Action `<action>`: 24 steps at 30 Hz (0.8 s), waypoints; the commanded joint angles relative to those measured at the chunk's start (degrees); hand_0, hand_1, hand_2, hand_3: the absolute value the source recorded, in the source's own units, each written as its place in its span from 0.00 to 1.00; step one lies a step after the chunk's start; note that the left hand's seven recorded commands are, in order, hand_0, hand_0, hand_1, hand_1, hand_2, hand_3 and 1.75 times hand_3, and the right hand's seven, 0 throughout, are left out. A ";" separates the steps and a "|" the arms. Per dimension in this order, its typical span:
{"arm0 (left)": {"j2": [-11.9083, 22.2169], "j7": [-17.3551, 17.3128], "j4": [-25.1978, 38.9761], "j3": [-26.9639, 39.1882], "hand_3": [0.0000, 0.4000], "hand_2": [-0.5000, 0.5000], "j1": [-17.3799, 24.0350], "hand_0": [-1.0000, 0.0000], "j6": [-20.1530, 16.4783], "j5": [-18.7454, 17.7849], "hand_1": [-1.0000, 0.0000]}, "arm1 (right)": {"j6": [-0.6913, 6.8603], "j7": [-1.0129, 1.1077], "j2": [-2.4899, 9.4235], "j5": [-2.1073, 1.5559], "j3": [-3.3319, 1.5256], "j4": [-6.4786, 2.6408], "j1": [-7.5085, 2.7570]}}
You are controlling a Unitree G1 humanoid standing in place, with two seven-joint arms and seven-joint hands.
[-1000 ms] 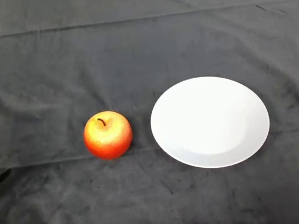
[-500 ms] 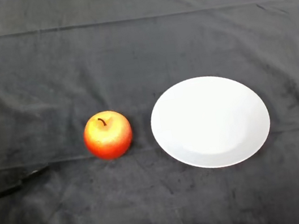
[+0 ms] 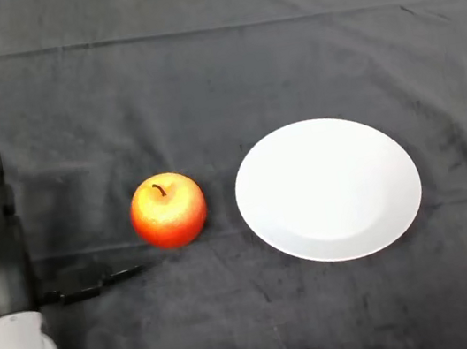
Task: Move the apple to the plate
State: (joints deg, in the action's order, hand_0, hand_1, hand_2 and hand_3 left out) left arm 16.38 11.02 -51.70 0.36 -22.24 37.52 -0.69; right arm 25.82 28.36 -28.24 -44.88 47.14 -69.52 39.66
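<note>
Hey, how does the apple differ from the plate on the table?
The apple is red and yellow; the plate is plain white. The apple is round and stands tall with its stem up; the plate is flat and shallow. The apple covers far less of the cloth than the plate. Both rest side by side on the dark cloth, apart, and the plate holds nothing.

Dark, matt cloth (image 3: 223, 60), soft and creased, spread under everything. Left of the plate (image 3: 327, 188), a glossy, smooth-skinned apple (image 3: 169, 210), red and yellow. The plate itself white, smooth, faintly shiny like glazed ceramic. Further left of the plate, a matt black hand (image 3: 5, 257) on a satin silver-grey wrist casing.
</note>
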 commanded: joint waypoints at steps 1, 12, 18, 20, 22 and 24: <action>-0.07 0.95 3.16 -1.33 0.00 0.50 -4.08 1.00 -0.82 1.15 1.00 | -0.25 -0.24 -1.55 -1.47 0.76 1.57 2.05; -1.71 2.64 -0.59 -7.06 0.00 0.50 -8.29 1.00 -1.49 1.36 1.00 | -0.24 -0.28 -1.53 -1.49 0.75 1.64 2.02; -2.94 3.85 -3.48 -9.80 0.00 0.50 -10.86 1.00 -2.08 1.04 1.00 | -0.22 -0.29 -1.55 -1.50 0.75 1.62 2.03; -3.41 4.22 -4.57 -10.78 0.00 0.50 -11.56 1.00 -2.20 0.74 1.00 | -0.22 -0.28 -1.56 -1.51 0.75 1.61 2.04; -3.82 4.49 -5.53 -11.65 0.00 0.50 -12.11 1.00 -2.35 0.40 1.00 | -0.21 -0.28 -1.56 -1.52 0.75 1.59 2.04; -4.26 4.62 -6.62 -12.62 0.00 0.50 -12.72 1.00 -2.64 -0.16 1.00 | -0.21 -0.28 -1.57 -1.52 0.76 1.57 2.05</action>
State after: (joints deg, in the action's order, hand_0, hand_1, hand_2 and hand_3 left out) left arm 11.75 14.96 -57.02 -11.10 -31.82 35.60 -0.26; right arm 25.82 28.36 -28.24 -44.88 47.14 -69.52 39.66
